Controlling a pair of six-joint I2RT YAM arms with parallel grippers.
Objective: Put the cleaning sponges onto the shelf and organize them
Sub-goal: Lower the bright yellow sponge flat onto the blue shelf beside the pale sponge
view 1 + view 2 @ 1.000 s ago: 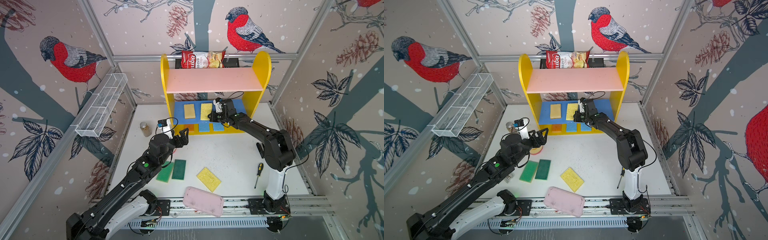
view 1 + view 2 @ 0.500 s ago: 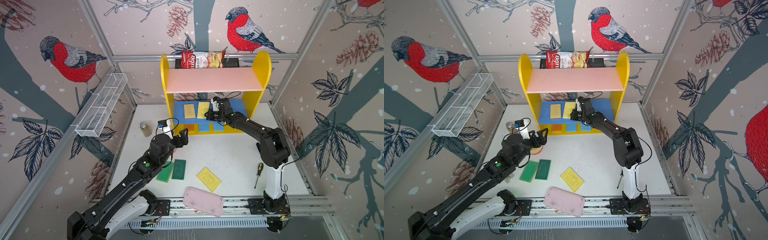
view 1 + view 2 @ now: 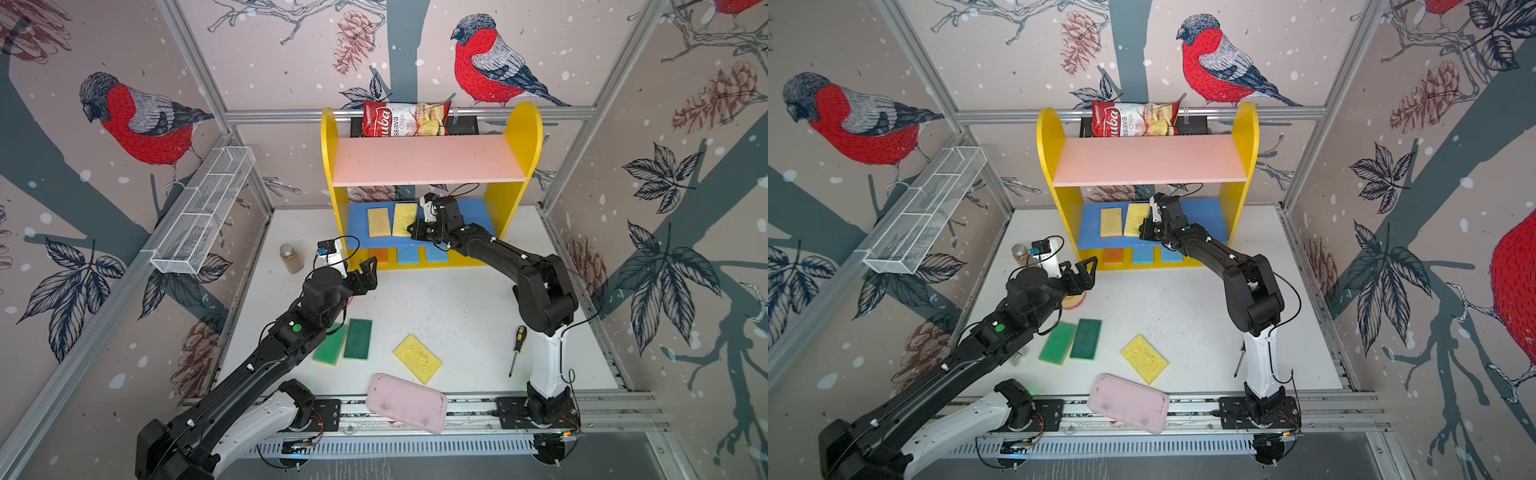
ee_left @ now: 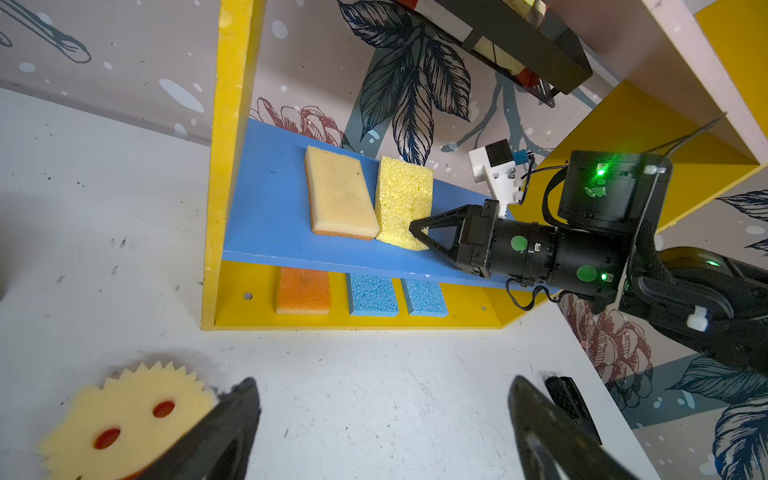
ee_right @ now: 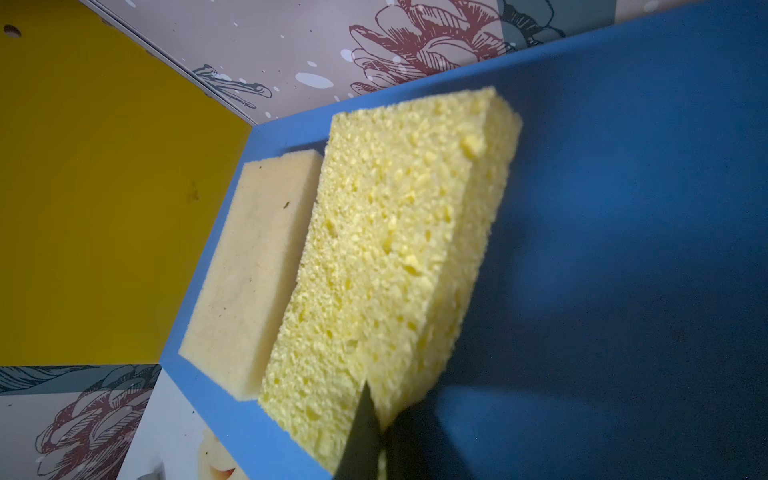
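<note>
The blue middle shelf board (image 4: 266, 216) half hides 1 flat orange foam sponge (image 4: 303, 293) and 2 blue foam sponges (image 4: 372, 295). A blurred finger (image 4: 224, 432) of the left gripper (image 4: 384, 380) covers part of the round yellow smiley-face sponge (image 4: 137, 390)

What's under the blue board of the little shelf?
An orange sponge, a blue sponge and a second blue sponge lie side by side on the yellow base. Only their front parts show. The blue board covers their back ends and anything further in.
</note>
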